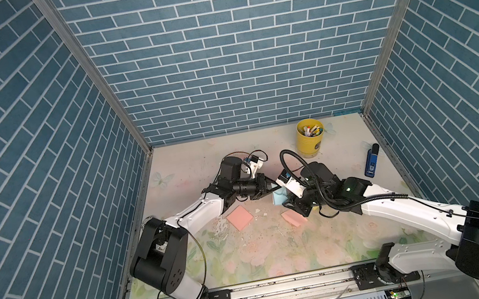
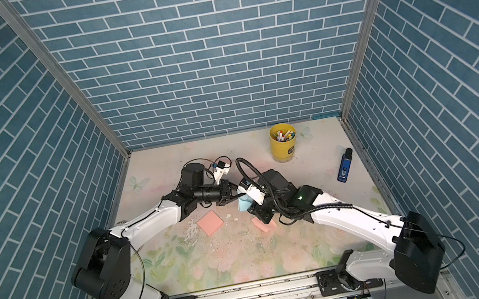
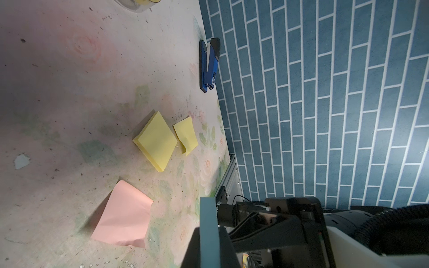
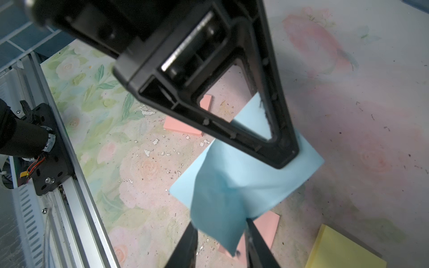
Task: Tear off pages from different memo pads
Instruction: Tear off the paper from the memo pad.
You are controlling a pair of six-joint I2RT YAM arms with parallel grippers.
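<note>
My left gripper [image 3: 209,250] is shut on the edge of the light blue memo pad [image 3: 209,229], which it holds up over mid-table [image 1: 279,198]. In the right wrist view a light blue page [image 4: 218,208] curls up off that pad [image 4: 290,176]. Its free corner hangs between the spread fingers of my right gripper [image 4: 220,243], which is open. The left gripper's finger [image 4: 283,139] presses on the pad. The pink pad [image 1: 240,218] lies to the left and a pink page [image 1: 294,218] nearer the front. The yellow pad [image 3: 156,141] and a yellow page [image 3: 186,135] lie beyond them in the left wrist view.
A yellow cup [image 1: 311,137] holding pens stands at the back right. A blue stapler [image 1: 371,160] lies near the right wall. Blue brick walls close in three sides, and a metal rail [image 1: 288,284] runs along the front edge.
</note>
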